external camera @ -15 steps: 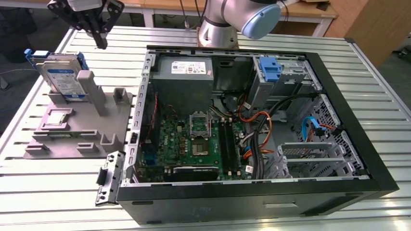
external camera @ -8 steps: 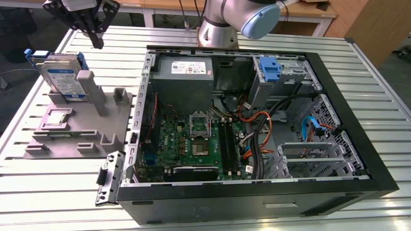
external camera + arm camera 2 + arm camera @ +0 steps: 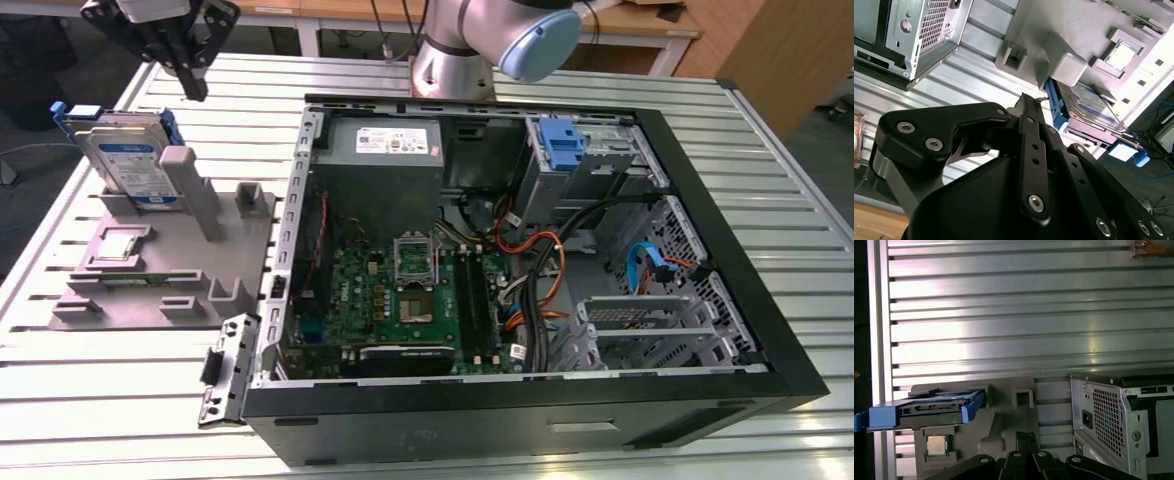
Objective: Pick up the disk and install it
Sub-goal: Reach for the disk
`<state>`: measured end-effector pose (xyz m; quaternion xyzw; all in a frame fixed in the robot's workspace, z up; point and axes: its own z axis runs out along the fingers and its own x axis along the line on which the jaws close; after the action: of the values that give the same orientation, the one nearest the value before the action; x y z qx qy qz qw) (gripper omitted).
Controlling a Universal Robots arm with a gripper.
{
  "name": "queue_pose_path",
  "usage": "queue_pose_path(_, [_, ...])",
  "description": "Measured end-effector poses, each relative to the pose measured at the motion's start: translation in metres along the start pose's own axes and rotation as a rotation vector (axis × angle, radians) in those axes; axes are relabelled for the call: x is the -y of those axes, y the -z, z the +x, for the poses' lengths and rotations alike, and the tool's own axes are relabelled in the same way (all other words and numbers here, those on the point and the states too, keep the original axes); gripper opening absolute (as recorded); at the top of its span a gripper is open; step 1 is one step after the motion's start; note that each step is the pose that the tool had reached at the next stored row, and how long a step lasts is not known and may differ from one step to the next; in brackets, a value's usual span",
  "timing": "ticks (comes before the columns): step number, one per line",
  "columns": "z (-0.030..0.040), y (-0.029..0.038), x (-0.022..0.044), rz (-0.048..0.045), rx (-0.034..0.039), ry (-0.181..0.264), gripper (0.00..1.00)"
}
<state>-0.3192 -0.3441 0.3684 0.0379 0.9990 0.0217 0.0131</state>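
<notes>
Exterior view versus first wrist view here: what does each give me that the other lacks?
Exterior view: the open case's inside, with motherboard and grey power supply, plus the disk's labelled face. First wrist view: the disk edge-on, and the case's perforated outer wall. Both: the disk standing in the grey holder on the slatted table, the gripper near it, holding nothing.

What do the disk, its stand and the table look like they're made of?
Disk: silvery metal body with a paper-like white-and-blue label, in a glossy blue frame, probably plastic.
Stand: matte grey, blocky and uniform in colour, likely plastic, possibly printed.
Table: pale metal slats with a brushed sheen and bright reflections, apparently aluminium.
</notes>
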Motion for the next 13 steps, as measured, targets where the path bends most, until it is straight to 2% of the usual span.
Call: queue_pose_path(13, [0.0141, -0.0018, -0.0014, 0.0, 0.0, 0.0, 0.1])
